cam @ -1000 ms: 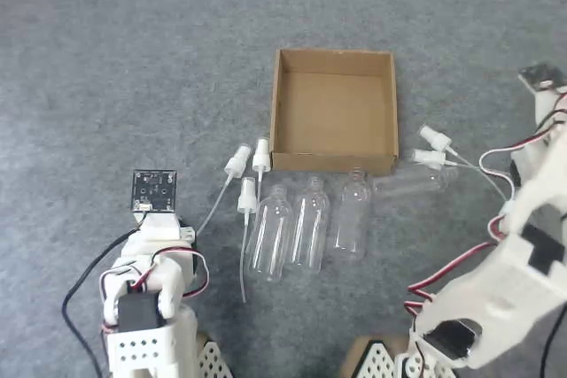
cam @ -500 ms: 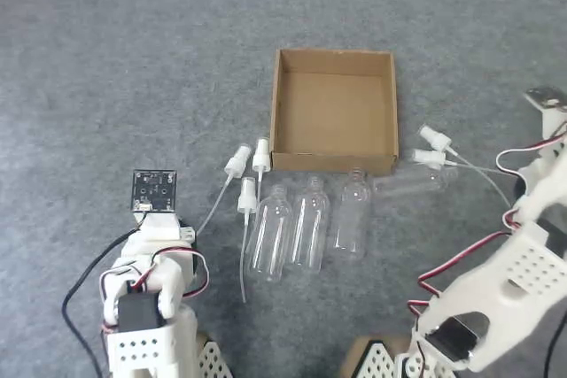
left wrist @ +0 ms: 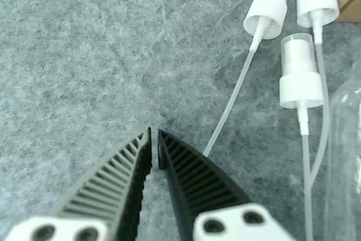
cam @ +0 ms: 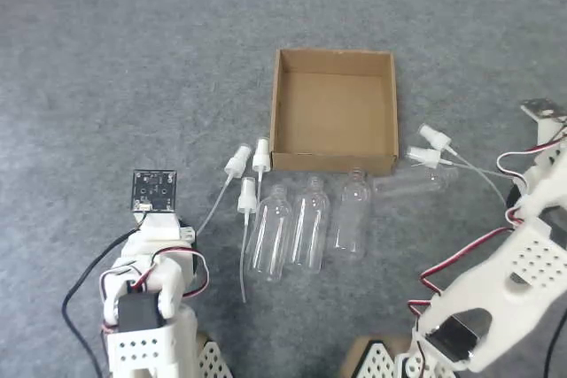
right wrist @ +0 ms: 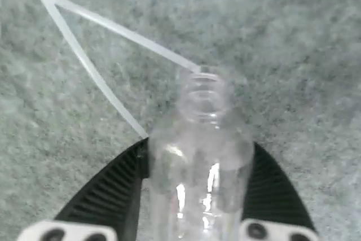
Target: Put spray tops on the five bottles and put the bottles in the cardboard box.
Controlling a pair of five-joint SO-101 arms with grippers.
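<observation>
Bench (cam: 133,68): grey felt-like cover that carries everything listed.
Cardboard box (cam: 332,112): open-topped, mid-bench.
Three bottles (cam: 308,223): clear, without tops, lying side by side just in front of the box with their necks toward it.
Sideways bottle (cam: 412,183): clear, lying crosswise by the box's front corner on the right arm's side.
Bottle being gripped: clear with a bare neck, between the right claw's closing jaws above two crossing dip tubes.
Left claw (left wrist: 154,134): jaws closed on nothing, low over the bench.
Left spray tops (cam: 247,194): three, white, with long tubes, near the left claw.
Right spray tops (cam: 434,139): two, beside the sideways bottle.
Step in hand: apparently the first capping; one bottle is being gripped, none is topped or boxed.
Next move: probably the left claw opens, takes a top and threads its tube into that bottle's neck, which calls for careful alignment.
</observation>
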